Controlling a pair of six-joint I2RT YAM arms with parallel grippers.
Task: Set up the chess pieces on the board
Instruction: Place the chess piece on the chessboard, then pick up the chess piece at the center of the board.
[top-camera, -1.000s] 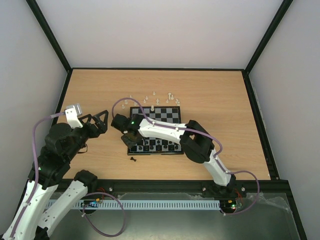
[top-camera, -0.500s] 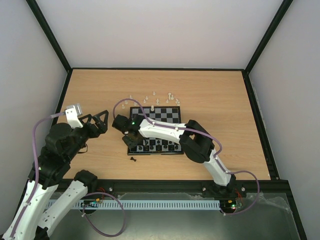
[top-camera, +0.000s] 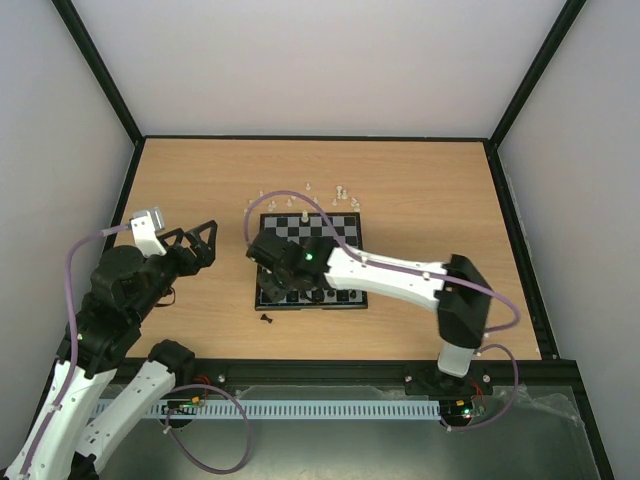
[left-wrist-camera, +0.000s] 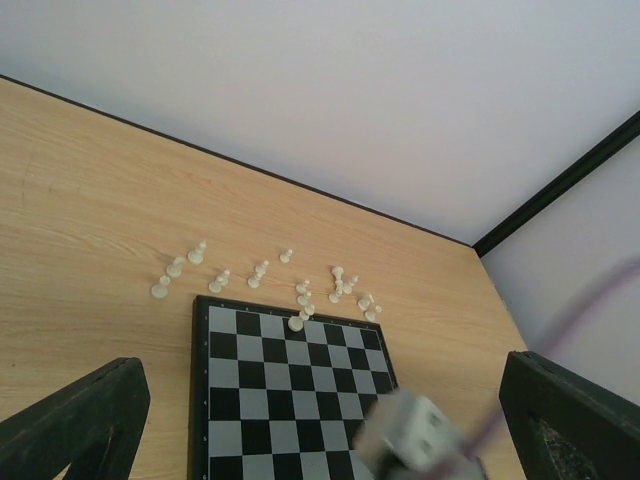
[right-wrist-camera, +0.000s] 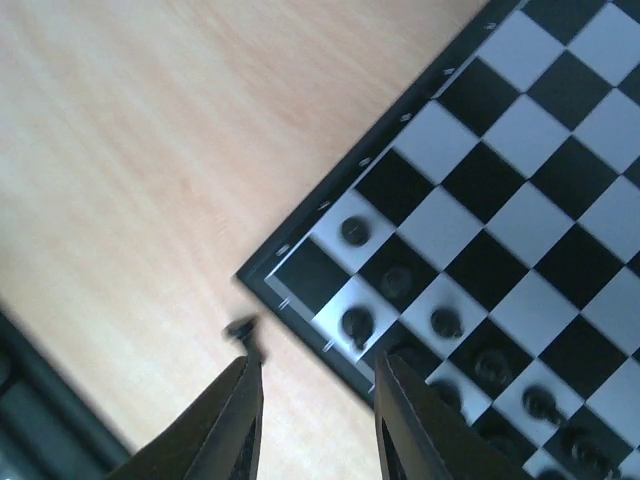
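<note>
Right wrist, unlike left wrist, shows black pieces on board

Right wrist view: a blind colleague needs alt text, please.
A chessboard corner with dark pieces on its edge rows sits on a wooden table; one loose dark piece rests just off it. The open, empty claw hangs above that corner.

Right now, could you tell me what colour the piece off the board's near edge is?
That piece is black; top view.
</note>
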